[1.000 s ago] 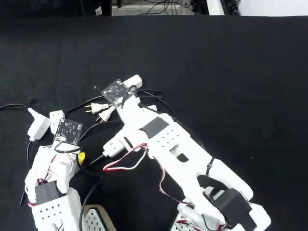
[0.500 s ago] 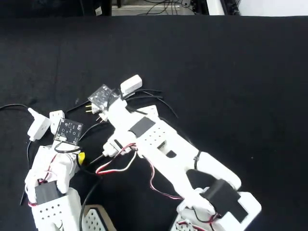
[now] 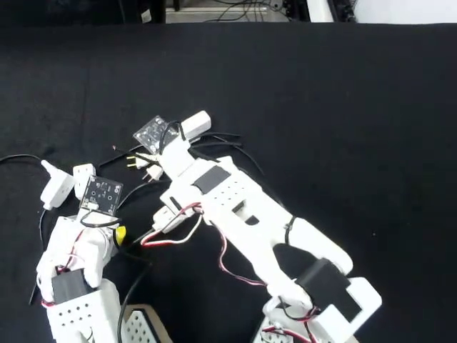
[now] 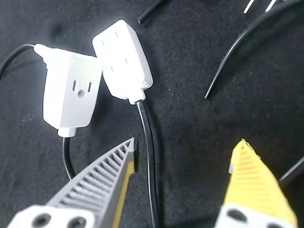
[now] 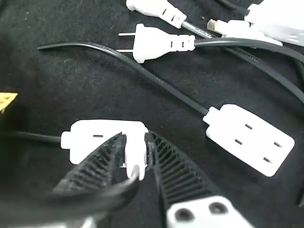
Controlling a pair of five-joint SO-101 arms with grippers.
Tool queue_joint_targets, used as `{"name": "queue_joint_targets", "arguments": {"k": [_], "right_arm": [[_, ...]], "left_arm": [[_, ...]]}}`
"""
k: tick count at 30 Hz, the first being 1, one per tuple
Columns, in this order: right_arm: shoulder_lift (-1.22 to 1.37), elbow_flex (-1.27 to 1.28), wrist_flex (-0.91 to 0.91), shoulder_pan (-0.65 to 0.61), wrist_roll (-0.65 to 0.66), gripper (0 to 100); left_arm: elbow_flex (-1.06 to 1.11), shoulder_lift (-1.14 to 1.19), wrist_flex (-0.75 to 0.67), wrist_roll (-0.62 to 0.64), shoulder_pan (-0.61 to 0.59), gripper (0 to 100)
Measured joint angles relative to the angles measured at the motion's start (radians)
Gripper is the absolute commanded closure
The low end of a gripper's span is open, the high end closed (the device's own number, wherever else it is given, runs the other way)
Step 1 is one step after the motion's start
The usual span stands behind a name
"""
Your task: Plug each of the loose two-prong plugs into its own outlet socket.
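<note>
In the right wrist view my right gripper [image 5: 136, 138] is shut on one end of a white plug [image 5: 97, 138] whose black cord runs off to the side; its prongs are hidden by the black fingers. A loose two-prong plug [image 5: 159, 43] lies beyond it, beside a second white plug [image 5: 154, 8]. A white multi-outlet socket [image 5: 247, 137] rests nearby. In the left wrist view my left gripper [image 4: 186, 142] hangs open above the cloth, short of a three-hole outlet block [image 4: 69, 92] and a multi-outlet socket [image 4: 122, 59]. From above, these two sockets [image 3: 57, 187] [image 3: 84, 174] lie by the left arm.
Black cords [image 3: 228, 143] loop over the black cloth around the right arm's wrist [image 3: 156, 132]. Another white socket [image 3: 194, 123] lies just past it. Loose plugs [image 3: 143, 161] sit between the two arms. The right half of the table [image 3: 357, 107] is bare cloth.
The right arm has shifted slightly left, its wrist staying near the loose plugs. The left arm has stayed still.
</note>
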Motion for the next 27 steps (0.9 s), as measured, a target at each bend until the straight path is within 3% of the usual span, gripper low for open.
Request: {"name": "queue_joint_targets", "arguments": {"k": [9, 18, 27], "right_arm": [[0.083, -0.144, 0.173, 0.000, -0.109, 98.6], [0.118, -0.163, 0.184, -0.035, -0.216, 98.6], [0.130, -0.167, 0.206, -0.035, -0.241, 98.6]], "left_arm": [[0.000, 0.000, 0.000, 0.000, 0.000, 69], [0.000, 0.000, 0.000, 0.000, -0.008, 69], [0.000, 0.000, 0.000, 0.000, -0.008, 69]]}}
